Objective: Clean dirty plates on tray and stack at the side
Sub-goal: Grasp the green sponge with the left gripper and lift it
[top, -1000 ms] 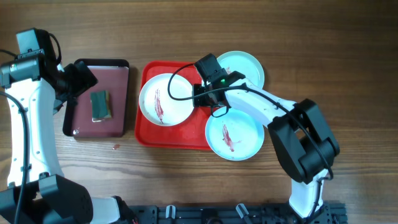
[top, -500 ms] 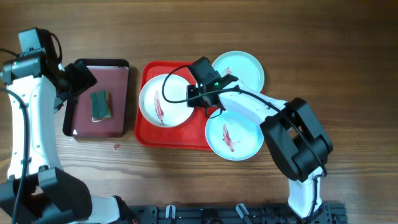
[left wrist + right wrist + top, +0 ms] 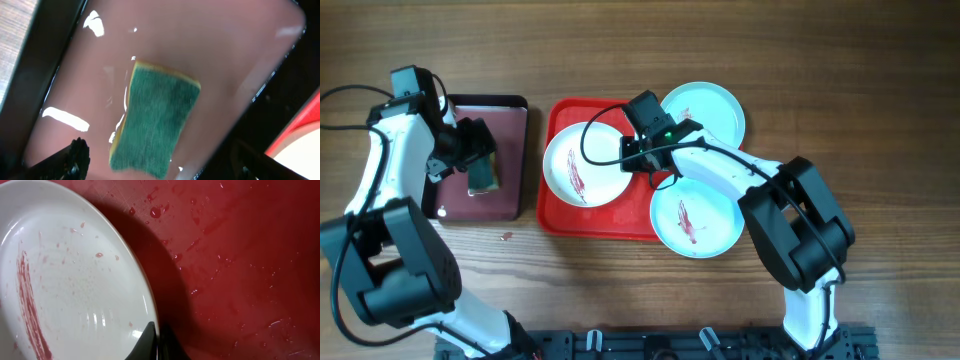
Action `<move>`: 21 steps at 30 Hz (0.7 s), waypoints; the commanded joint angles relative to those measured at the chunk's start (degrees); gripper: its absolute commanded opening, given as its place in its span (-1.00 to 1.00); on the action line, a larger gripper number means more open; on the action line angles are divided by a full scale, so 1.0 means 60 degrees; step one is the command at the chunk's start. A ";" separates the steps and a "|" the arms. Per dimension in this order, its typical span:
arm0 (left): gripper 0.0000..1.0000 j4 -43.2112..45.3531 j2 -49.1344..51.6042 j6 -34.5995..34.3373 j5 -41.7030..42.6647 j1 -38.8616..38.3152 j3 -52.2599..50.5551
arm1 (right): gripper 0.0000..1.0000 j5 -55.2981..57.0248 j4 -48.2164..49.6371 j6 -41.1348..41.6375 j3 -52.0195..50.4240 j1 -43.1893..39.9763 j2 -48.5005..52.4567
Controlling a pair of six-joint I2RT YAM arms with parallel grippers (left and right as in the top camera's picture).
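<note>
**Smeared plates on a wet red tray, wooden table all around**

Nearest the robot, a turquoise plate [image 3: 695,215] with a dark red smear hangs over the red tray [image 3: 560,215] onto the wooden table [image 3: 720,300]. The white plate [image 3: 585,162], streaked red, sits at the tray's left end. The right gripper [image 3: 156,342] pinches its right rim with the jaws nearly together, above a tray floor spotted with droplets. To the left, the left gripper [image 3: 472,152] hangs with jaws spread over a green sponge [image 3: 157,120] on the glossy maroon tray [image 3: 510,190]. Farthest back, a second turquoise plate [image 3: 710,108] overlaps the red tray's far corner.
</note>
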 commanded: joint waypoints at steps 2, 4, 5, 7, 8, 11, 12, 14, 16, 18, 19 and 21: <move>0.72 0.0648 0.0401 0.0572 0.0219 0.0029 -0.0091 | -0.91 0.0062 0.0015 0.0146 0.0106 0.0022 0.0284; 0.69 0.0714 0.0601 0.0568 0.0222 -0.0076 -0.0091 | -0.91 0.0058 0.0007 0.0149 0.0106 0.0022 0.0284; 0.66 0.0681 0.0692 0.0568 0.0219 -0.0138 -0.0091 | -0.91 0.0058 0.0007 0.0146 0.0106 0.0022 0.0284; 0.63 0.0619 0.0860 0.0561 0.0215 -0.0324 -0.0142 | -0.91 0.0058 0.0011 0.0149 0.0106 0.0022 0.0284; 0.60 0.0630 0.0943 0.0554 0.0215 -0.0430 -0.0222 | -0.91 0.0058 0.0007 0.0149 0.0106 0.0022 0.0284; 0.52 0.0623 0.1166 0.0251 0.0171 -0.0572 -0.0270 | -0.92 0.0058 -0.0018 0.0142 0.0106 0.0022 0.0284; 0.47 0.0623 0.1220 0.0018 0.0080 -0.0576 -0.0270 | -0.91 0.0058 -0.0015 0.0149 0.0106 0.0022 0.0284; 0.39 0.0601 0.1315 -0.0273 -0.0193 -0.0572 -0.0270 | -0.91 0.0058 -0.0007 0.0149 0.0106 0.0022 0.0284; 0.36 0.0583 0.1428 -0.0273 -0.0499 -0.0576 -0.0270 | -0.90 0.0058 -0.0011 0.0153 0.0106 0.0022 0.0284; 0.31 0.0521 0.1486 -0.0273 -0.0583 -0.0572 -0.0270 | -0.91 0.0055 -0.0011 0.0149 0.0106 0.0022 0.0284; 0.25 0.0481 0.1486 -0.0280 -0.0579 -0.0572 -0.0270 | -0.91 0.0022 -0.0007 0.0146 0.0106 0.0022 0.0280; 0.02 0.0444 0.1486 -0.0492 -0.0579 -0.0576 -0.0270 | -0.90 0.0025 0.0022 0.0149 0.0106 0.0022 0.0284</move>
